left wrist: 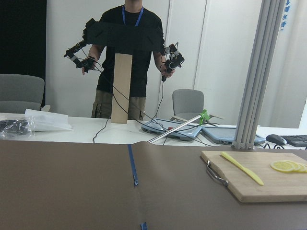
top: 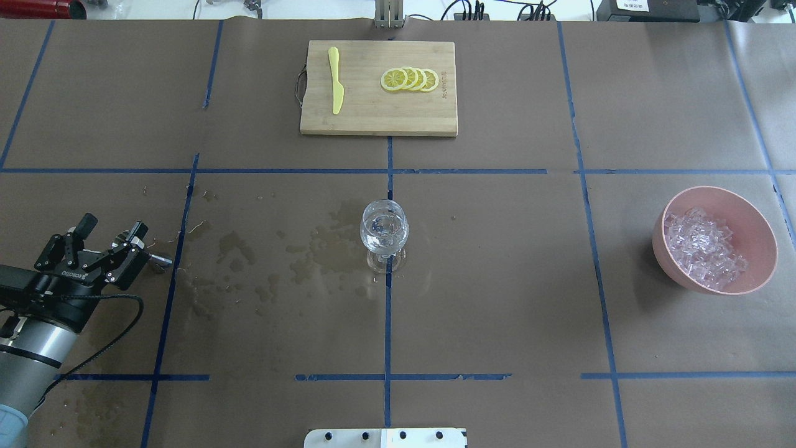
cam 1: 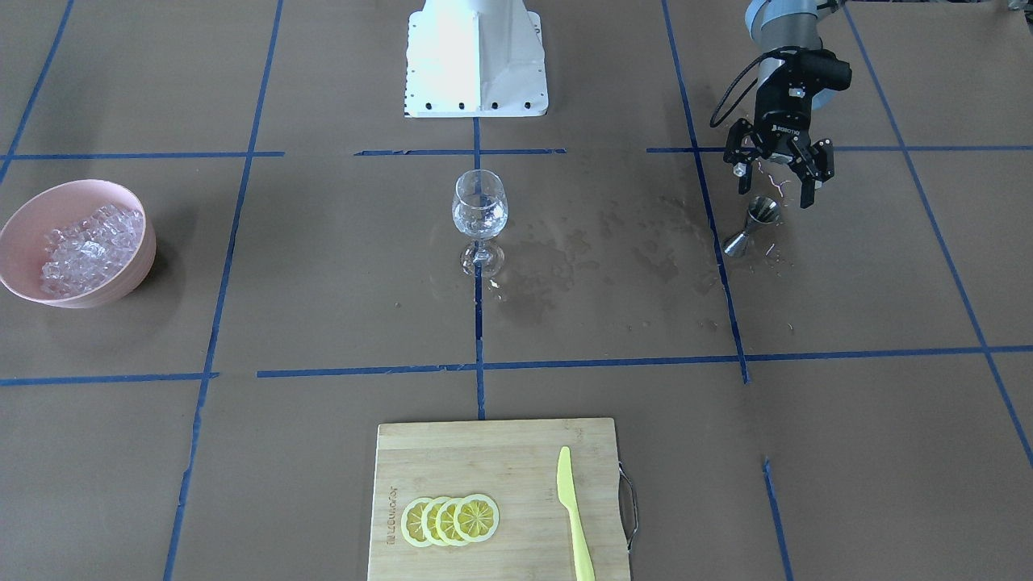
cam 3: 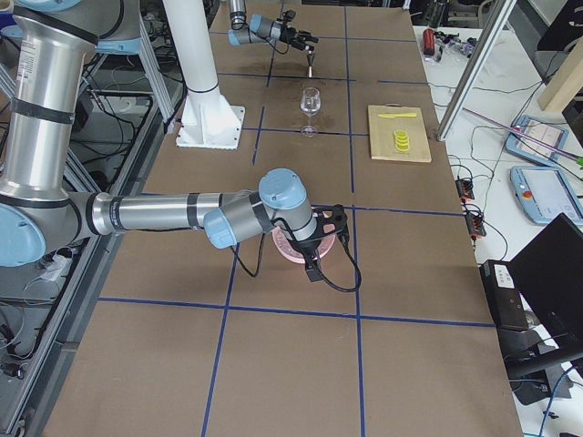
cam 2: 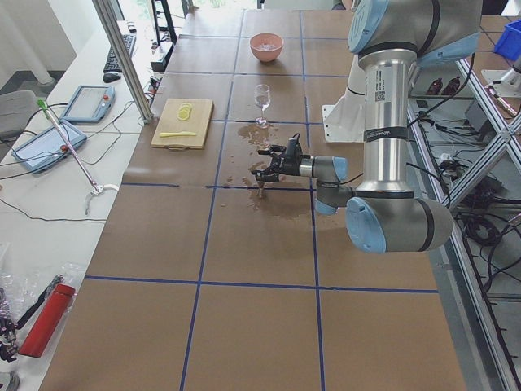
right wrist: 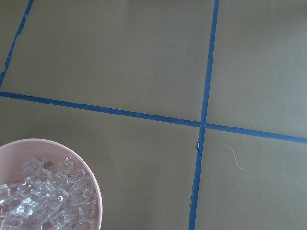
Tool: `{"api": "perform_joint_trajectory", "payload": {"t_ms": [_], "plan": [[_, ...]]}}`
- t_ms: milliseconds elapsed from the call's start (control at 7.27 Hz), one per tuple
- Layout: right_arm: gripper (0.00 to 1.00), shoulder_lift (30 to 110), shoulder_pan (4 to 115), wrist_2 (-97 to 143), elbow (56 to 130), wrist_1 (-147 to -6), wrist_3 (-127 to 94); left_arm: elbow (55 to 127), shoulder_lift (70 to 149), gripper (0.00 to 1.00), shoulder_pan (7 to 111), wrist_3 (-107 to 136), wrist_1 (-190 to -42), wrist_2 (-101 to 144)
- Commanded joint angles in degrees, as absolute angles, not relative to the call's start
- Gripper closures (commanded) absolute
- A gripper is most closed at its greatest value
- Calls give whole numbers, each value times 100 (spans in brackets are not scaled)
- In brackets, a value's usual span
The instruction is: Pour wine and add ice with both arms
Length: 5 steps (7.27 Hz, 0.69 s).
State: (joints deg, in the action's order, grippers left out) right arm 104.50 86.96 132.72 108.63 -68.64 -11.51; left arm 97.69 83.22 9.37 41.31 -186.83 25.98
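Observation:
A clear stemmed wine glass (cam 1: 480,214) (top: 384,233) stands at the table's centre with a little clear wine in it. Ice (cam 1: 85,250) (top: 703,246) (right wrist: 43,196) is heaped in a pink bowl (cam 1: 121,282) (top: 758,230). My left gripper (cam 1: 773,194) (top: 112,227) hangs open just above a small metal jigger (cam 1: 754,226), touching nothing. My right gripper (cam 3: 324,242) shows only in the exterior right view, low beside the pink bowl (cam 3: 284,249); it is open. The right wrist view shows the bowl's rim and no fingers.
A wooden cutting board (cam 1: 484,452) (top: 379,118) holds lemon slices (cam 1: 450,519) and a yellow knife (cam 1: 573,516). Wet stains (cam 1: 613,242) spread between glass and jigger. The white post base (cam 1: 476,73) stands behind the glass. A person (left wrist: 129,62) stands beyond the table.

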Motion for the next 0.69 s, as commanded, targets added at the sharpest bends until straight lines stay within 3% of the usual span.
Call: {"api": "perform_joint_trajectory", "payload": {"t_ms": [0, 550], "plan": [[0, 10450, 8692, 13271, 10863, -6864, -1151, 10028, 8253, 0, 1150, 3614, -18695, 3117], [0, 10450, 8701, 13271, 10854, -6864, -1143, 10028, 8340, 0, 3360, 3112, -17564, 5881]]}}
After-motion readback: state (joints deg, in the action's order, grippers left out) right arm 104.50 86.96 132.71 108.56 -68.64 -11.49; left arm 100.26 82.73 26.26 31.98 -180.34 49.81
